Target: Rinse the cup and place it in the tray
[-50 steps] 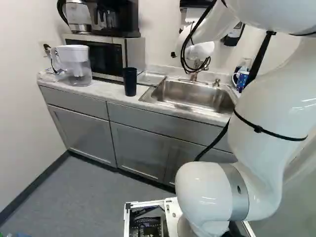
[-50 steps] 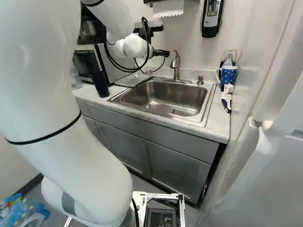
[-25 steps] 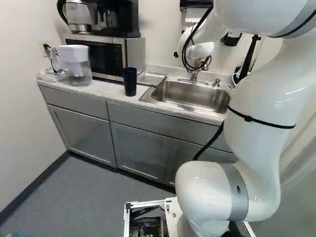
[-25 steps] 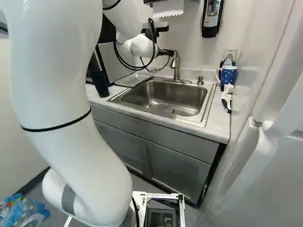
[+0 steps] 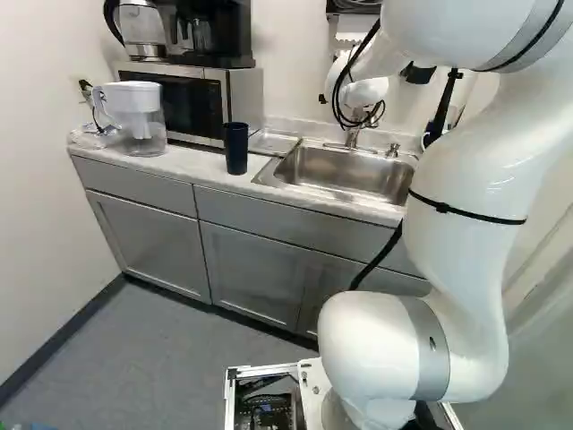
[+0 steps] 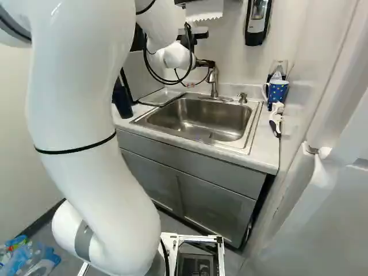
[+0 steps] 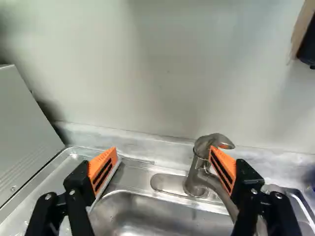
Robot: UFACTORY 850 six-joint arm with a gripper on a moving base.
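- Gripper (image 6: 208, 63) near the faucet (image 6: 213, 80), at twelve o'clock of the sink (image 6: 201, 118) in the right base view.
- With my gripper (image 7: 164, 150), I see two fingers spread wide, wall and sink ledge visible between the orange pads (image 7: 102, 167).
- One pad overlaps the faucet in the wrist view; I can't tell whether they touch.
- I have the dark cup (image 5: 235, 150) upright on the counter (image 5: 195, 165), apart from the gripper, toward nine o'clock of the sink in the left base view.
- Between cup and sink I see a shallow metal tray (image 5: 273, 141), at the sink's ten o'clock.
- At the sink's two o'clock, I spot a spotted blue mug (image 6: 278, 92) in the right base view.
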